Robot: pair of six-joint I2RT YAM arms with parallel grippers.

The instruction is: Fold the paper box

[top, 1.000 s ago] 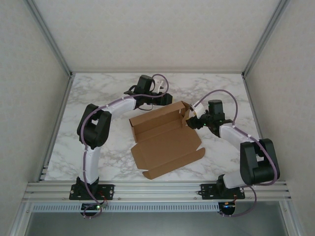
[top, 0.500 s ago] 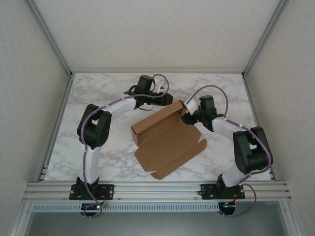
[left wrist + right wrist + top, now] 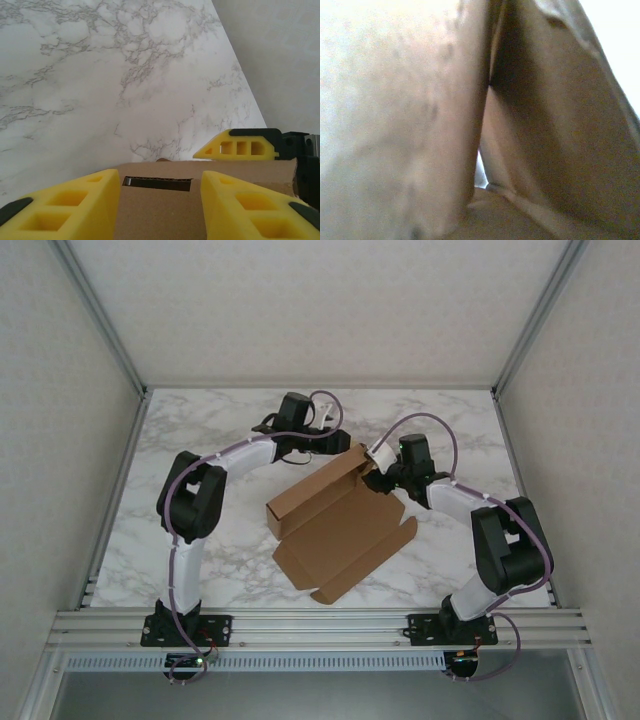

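Newly swung inward, the right gripper (image 3: pixel 375 478) — jaws unreadable — props the wall of the paper box (image 3: pixel 340 530), left gripper (image 3: pixel 159 182) half-open astride it; a slip may flatten it.

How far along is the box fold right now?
Done: the paper box has its far wall folded up off the table. In hand: the left gripper sits at that wall's top edge, fingers apart; the right gripper is at the box's right end, grip unclear. Remaining: the front flap lies flat, so closing is not yet done.
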